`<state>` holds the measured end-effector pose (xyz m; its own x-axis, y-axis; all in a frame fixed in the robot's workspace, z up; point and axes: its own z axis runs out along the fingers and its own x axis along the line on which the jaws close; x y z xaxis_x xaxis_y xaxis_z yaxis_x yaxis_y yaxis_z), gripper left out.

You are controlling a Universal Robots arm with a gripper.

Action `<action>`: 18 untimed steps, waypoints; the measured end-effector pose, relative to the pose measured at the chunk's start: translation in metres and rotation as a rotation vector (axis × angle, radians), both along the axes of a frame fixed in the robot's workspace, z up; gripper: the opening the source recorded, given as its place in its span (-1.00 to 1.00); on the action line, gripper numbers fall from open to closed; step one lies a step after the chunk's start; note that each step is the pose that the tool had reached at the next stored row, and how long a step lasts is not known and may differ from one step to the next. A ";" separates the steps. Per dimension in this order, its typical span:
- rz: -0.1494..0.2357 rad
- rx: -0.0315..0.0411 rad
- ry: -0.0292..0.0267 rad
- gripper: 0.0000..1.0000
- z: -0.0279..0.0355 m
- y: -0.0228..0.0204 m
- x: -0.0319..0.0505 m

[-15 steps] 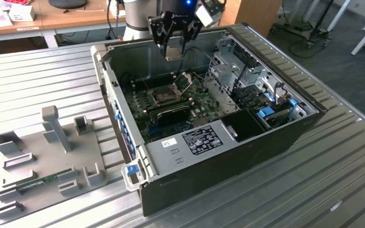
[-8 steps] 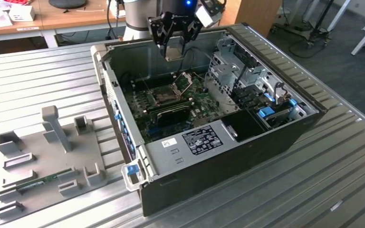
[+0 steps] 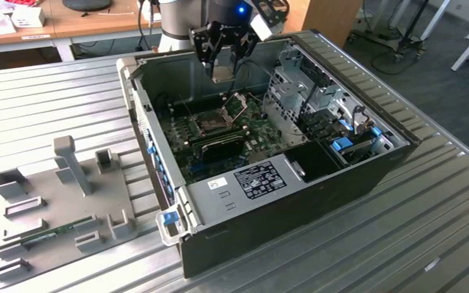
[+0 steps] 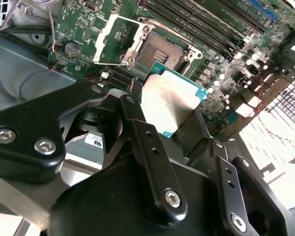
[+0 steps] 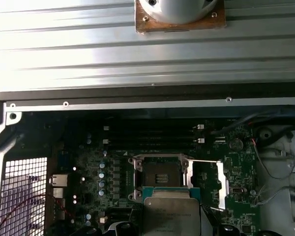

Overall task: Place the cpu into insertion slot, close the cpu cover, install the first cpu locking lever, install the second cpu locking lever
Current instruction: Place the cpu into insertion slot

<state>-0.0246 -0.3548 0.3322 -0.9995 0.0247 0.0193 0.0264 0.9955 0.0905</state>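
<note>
The arm reaches down over the open computer case, its wrist pointing into it above the green motherboard. The claw is narrowed onto the cpu, with its fingers pressing two opposite edges. In the exterior view the cpu cover stands tilted up at one o'clock of the bare insertion slot. The cpu is square, its grey top turned toward the wrist. It hangs between the fingertips, clear of the slot, at twelve o'clock from it.
</note>
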 end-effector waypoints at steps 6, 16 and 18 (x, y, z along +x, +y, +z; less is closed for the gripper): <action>0.000 0.0000 0.0000 0.08 -0.0091 0.0000 -0.0002; 0.000 0.0003 -0.0004 0.08 -0.0152 0.0001 -0.0034; 0.000 0.0012 -0.0010 0.08 -0.0162 0.0001 -0.0038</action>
<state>-0.0284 -0.3546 0.3160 -0.9995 0.0244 0.0183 0.0260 0.9954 0.0917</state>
